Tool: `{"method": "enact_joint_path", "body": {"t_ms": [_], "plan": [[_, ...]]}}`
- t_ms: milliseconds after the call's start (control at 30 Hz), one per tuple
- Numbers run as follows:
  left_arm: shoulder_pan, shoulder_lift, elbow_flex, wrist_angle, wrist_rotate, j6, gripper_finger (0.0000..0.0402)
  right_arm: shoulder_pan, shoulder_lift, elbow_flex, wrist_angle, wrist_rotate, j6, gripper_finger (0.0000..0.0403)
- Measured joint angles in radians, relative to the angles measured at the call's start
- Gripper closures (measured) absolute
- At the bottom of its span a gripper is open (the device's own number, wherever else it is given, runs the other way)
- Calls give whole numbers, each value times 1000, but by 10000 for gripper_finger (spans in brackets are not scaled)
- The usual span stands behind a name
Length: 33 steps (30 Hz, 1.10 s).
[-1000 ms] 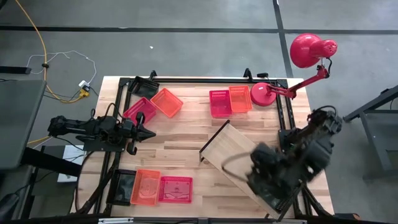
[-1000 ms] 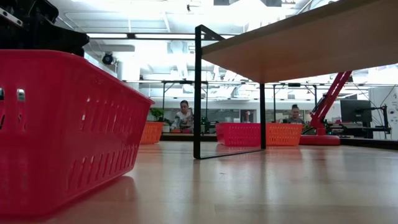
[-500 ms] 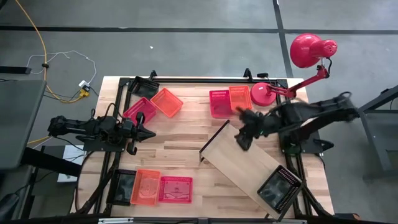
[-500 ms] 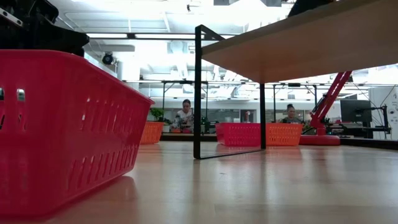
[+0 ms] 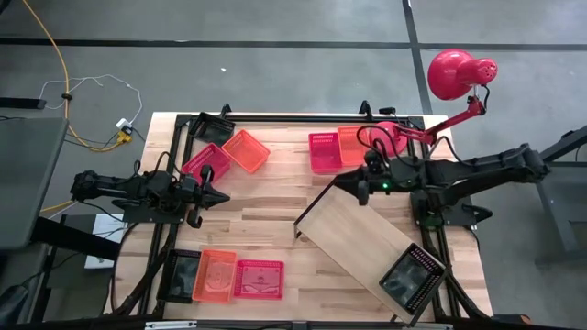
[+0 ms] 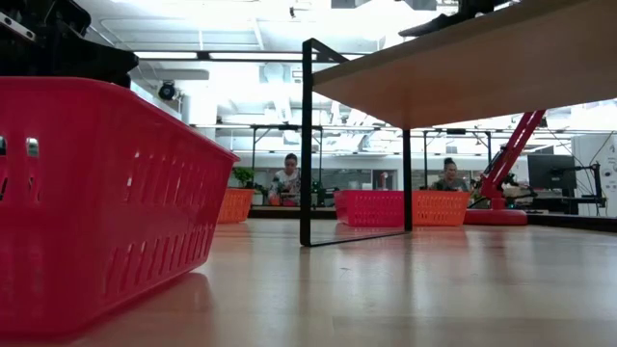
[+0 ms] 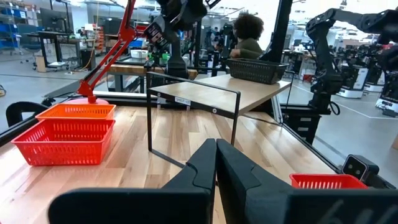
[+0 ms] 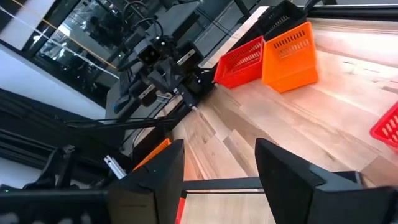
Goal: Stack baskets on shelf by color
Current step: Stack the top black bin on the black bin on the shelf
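Nine baskets lie about the table [image 5: 275, 197], none holding anything that can be made out. At the far left, a black basket [image 5: 213, 127] sits at the corner, with an orange basket [image 5: 246, 150] and a red basket [image 5: 205, 162] just beside it, all three set askew. At the far middle, a red one [image 5: 323, 152] and an orange one [image 5: 353, 145] stand side by side and touching, next to the lamp [image 5: 454, 78] base. Along the near edge a row of three runs black [image 5: 183, 271], orange [image 5: 216, 276], red [image 5: 260, 279], edge to edge. One more black basket [image 5: 412, 274] rests on the near right end of the shelf [image 5: 353, 236], the only one on it. The shelf lies slantwise across the table's right half, its black bracket [image 5: 314, 203] at the end toward the middle.

The right gripper [image 5: 360, 186] hangs over the shelf's far end, close to the red and orange pair; its fingers [image 8: 158, 174] stand partly open and hold nothing. The left gripper [image 5: 216, 195] waits at the table's left side near the askew red basket, its fingers [image 7: 202, 167] pressed together and empty.

In the low view, people sit at desks in the room beyond.
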Motion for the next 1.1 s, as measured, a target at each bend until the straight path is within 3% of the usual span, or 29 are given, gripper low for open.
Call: {"method": "enact_joint_path", "body": {"t_ms": [233, 367, 533, 667, 767, 967, 1100], "plan": [[0, 0, 0, 11, -46, -6, 401, -5, 0, 0, 14, -21, 1, 219], [-3, 1, -1, 203, -62, -272, 401, -5, 0, 0, 28, -21, 17, 219], [-2, 2, 0, 569, -186, -619, 401, -5, 0, 0, 72, -13, 28, 219], [-2, 2, 9, 664, -398, -635, 401, -5, 0, 0, 96, 20, 29, 219], [-2, 33, 65, 556, -523, -679, 394, -5, 0, 0, 111, 48, 32, 219], [19, 242, 339, 88, -538, -725, 334, -5, 0, 0, 127, 72, 58, 219], [99, 432, 568, -241, -594, -695, 281, -5, 0, 0, 124, 69, 50, 219]]}}
